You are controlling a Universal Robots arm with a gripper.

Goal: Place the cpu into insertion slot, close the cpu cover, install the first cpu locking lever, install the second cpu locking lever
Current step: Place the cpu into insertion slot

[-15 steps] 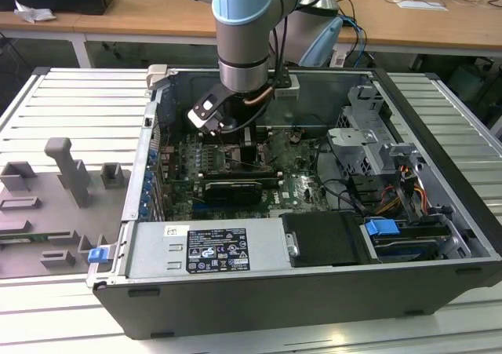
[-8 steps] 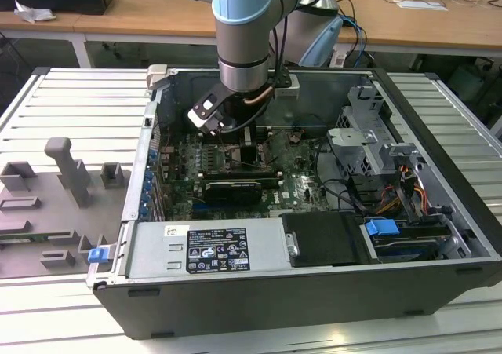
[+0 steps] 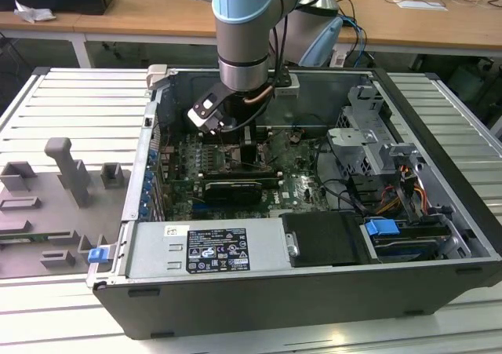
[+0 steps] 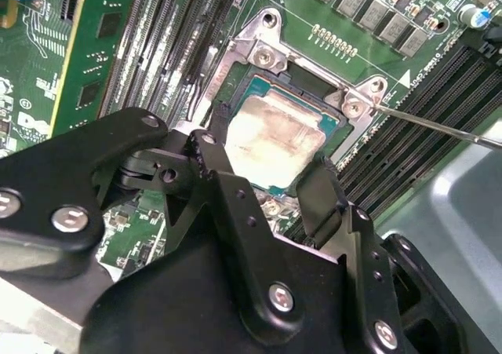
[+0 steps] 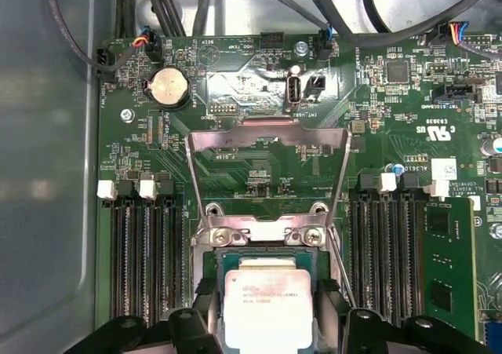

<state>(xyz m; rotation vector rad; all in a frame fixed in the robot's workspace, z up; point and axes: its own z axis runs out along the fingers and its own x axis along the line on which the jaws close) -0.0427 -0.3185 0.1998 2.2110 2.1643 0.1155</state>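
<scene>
The open claw [image 4: 267, 162] straddles the cpu [image 5: 268, 307] in the socket [image 4: 259, 56]; the cpu cover [image 5: 235, 136] lies swung open

The cpu [image 5: 268, 311] has a pale silvery-grey top, smeared with a whitish film that seems faintly brown in places. The cpu cover [image 5: 235, 138] is bare silver. The motherboard [image 5: 392, 134] is green with fine paler traces. Its memory slots [image 5: 145, 252] are black with white latches. The gripper [image 4: 267, 169] is black, dotted with silver screw heads. In the exterior view the arm [image 3: 243, 48] is grey with pale blue caps, and the case [image 3: 314, 307] is dark grey.
</scene>
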